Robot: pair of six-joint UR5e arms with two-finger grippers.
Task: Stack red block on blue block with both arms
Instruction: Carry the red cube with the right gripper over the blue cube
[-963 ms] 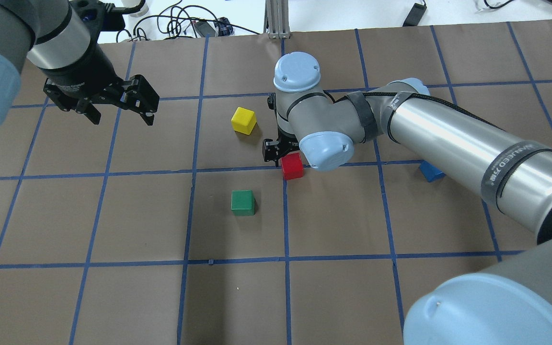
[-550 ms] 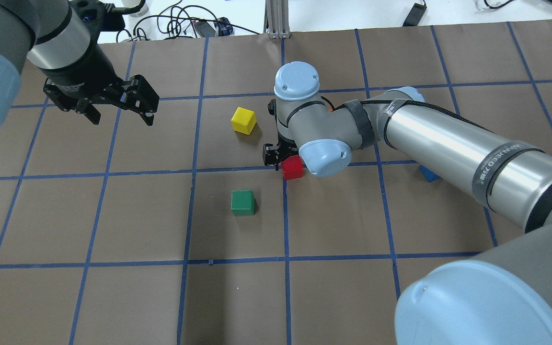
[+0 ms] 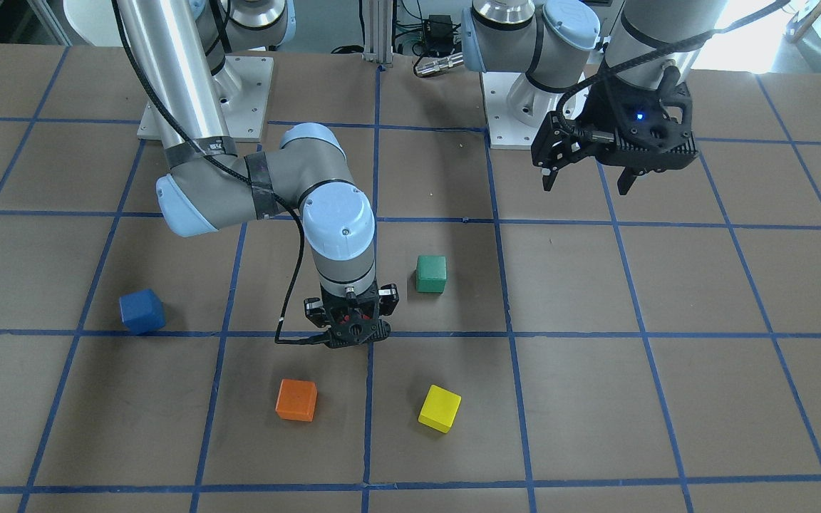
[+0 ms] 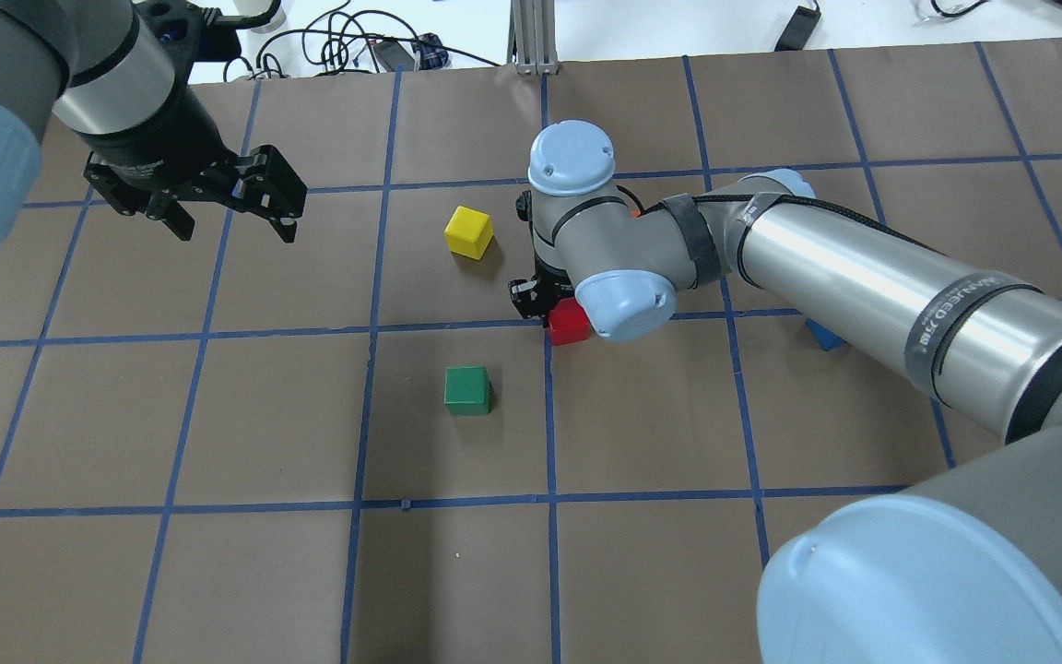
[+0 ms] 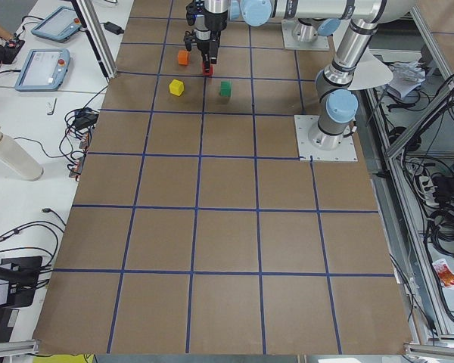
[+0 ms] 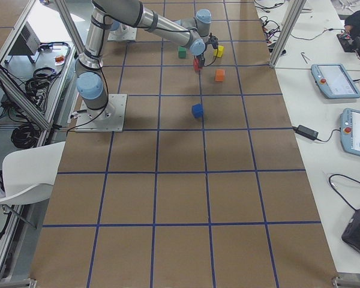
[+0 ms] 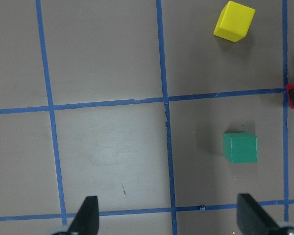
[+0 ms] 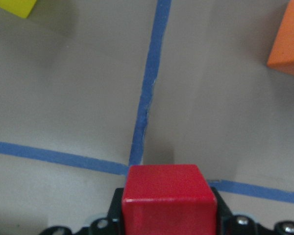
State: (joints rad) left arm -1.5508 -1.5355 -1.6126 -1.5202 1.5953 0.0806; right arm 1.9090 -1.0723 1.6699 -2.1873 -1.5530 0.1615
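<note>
The red block (image 4: pixel 569 328) lies on a blue tape line near the table's middle, and in the right wrist view (image 8: pixel 169 198) it sits tight between the black fingers. My right gripper (image 3: pixel 350 329) points straight down and is shut on it at table level. The wrist hides the block in the front-facing view. The blue block (image 3: pixel 142 311) sits apart on the robot's right side and is half hidden under the right forearm in the overhead view (image 4: pixel 828 334). My left gripper (image 4: pixel 234 229) hangs open and empty above the table, far to the left.
A green block (image 4: pixel 467 389) lies just in front of the red one. A yellow block (image 4: pixel 468 231) and an orange block (image 3: pixel 296 400) lie beyond it. Cables (image 4: pixel 356 46) lie past the table's far edge. The right forearm spans the right half.
My right wrist has come down closer over the red block. The block has shifted slightly to the right between the fingers. The left arm has not moved.
</note>
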